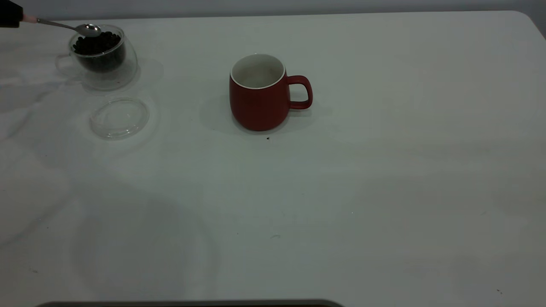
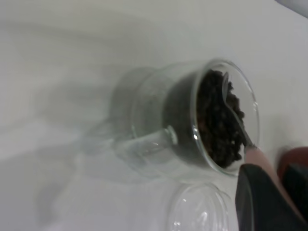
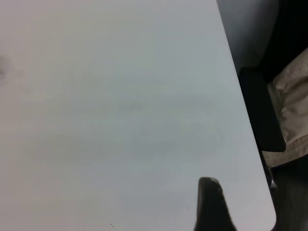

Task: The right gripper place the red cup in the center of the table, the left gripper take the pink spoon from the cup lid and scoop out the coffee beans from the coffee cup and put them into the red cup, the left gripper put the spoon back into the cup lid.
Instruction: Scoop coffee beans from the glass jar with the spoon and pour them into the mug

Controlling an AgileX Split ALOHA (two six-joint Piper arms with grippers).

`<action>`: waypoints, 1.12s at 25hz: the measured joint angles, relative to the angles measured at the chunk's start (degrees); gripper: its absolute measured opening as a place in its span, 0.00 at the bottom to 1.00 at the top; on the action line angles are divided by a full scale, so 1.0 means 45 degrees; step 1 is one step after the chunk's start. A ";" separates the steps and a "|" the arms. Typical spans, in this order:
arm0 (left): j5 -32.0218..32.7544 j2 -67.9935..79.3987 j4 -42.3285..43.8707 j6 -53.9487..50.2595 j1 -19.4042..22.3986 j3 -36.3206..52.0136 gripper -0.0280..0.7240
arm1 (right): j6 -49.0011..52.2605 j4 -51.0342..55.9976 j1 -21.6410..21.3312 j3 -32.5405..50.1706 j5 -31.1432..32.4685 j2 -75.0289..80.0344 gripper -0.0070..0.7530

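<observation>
**Spoon bowl at the coffee cup's mouth, red cup waiting to the right**

Here the left gripper (image 1: pixel 10 15) shows only at the exterior view's upper left corner, its fingers (image 2: pixel 262 202) clamped on the pink handle of the spoon (image 1: pixel 70 26). The spoon's long axis runs from the fingers out toward the table's middle, sloping slightly down, and its metal bowl sits right at the rim of the glass coffee cup (image 1: pixel 102 57), on or just above the coffee beans (image 1: pixel 97 43). In the left wrist view the bowl lies against the dark heap, though whether it carries any beans I cannot tell.

The coffee cup is clear and double-walled, with a glass handle, and is filled nearly to the brim. The clear cup lid (image 1: pixel 119 117) lies flat just in front of it, empty. The red cup (image 1: pixel 258 93) stands upright near the centre of the tabletop (image 1: pixel 384 192), well apart from the coffee cup, handle pointing right, white inside and seemingly empty.

Judging by this, the scoop is in hand; the carry would run rightward along the spoon's own axis. The right gripper (image 3: pixel 211 207) hangs over the bare table edge; its state I cannot tell.
</observation>
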 joint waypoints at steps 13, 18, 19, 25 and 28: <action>0.0446 0.0751 -0.0070 0.0043 0.0000 0.0000 0.20 | 0.0000 0.0000 0.0000 0.0000 0.0000 0.0000 0.68; 0.0665 0.0948 -0.0109 -0.0279 0.0000 0.0000 0.20 | 0.0000 0.0000 0.0000 0.0000 0.0000 0.0000 0.68; 0.0759 0.0994 -0.0122 -0.0333 0.0000 0.0000 0.20 | 0.0000 0.0000 0.0000 0.0000 0.0000 0.0000 0.68; 0.0890 0.1064 -0.0246 -0.1069 0.0099 0.0000 0.20 | 0.0000 0.0000 0.0000 0.0000 0.0000 0.0000 0.68; 0.0905 0.1064 -0.0350 -0.1477 0.0212 0.0000 0.20 | 0.0000 0.0000 0.0000 0.0000 0.0000 0.0000 0.68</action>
